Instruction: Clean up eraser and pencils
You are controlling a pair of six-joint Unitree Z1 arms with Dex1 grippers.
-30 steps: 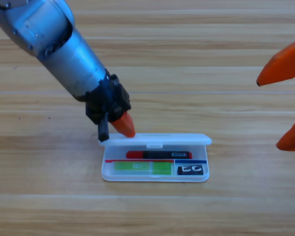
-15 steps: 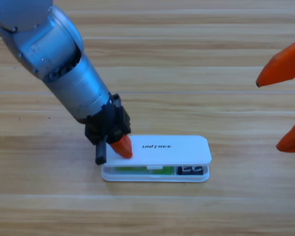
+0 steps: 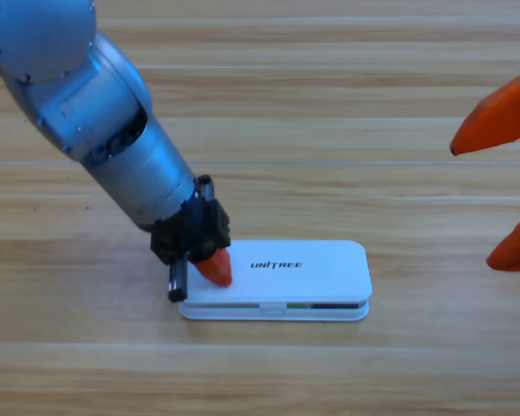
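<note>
Wooden planks run across the surface [image 3: 329, 104], and a white case [image 3: 312, 269] lies near its front edge, its long axis parallel to that edge. The lid is down almost flat, with only a thin dark slit showing along the front side; through it a sliver of green hints at the pencils inside, while the eraser is hidden under the lid. The left gripper [image 3: 210, 267] comes in from the upper left corner and rests its orange tip on the lid's left end; its jaws are pressed together. The case stretches away from that gripper toward the right, so the next push probably has to bear straight down, or slide rightward along the lid, to snap it fully shut. The right gripper [image 3: 498, 191] waits at the right edge, jaws spread wide, well apart from the case.
</note>
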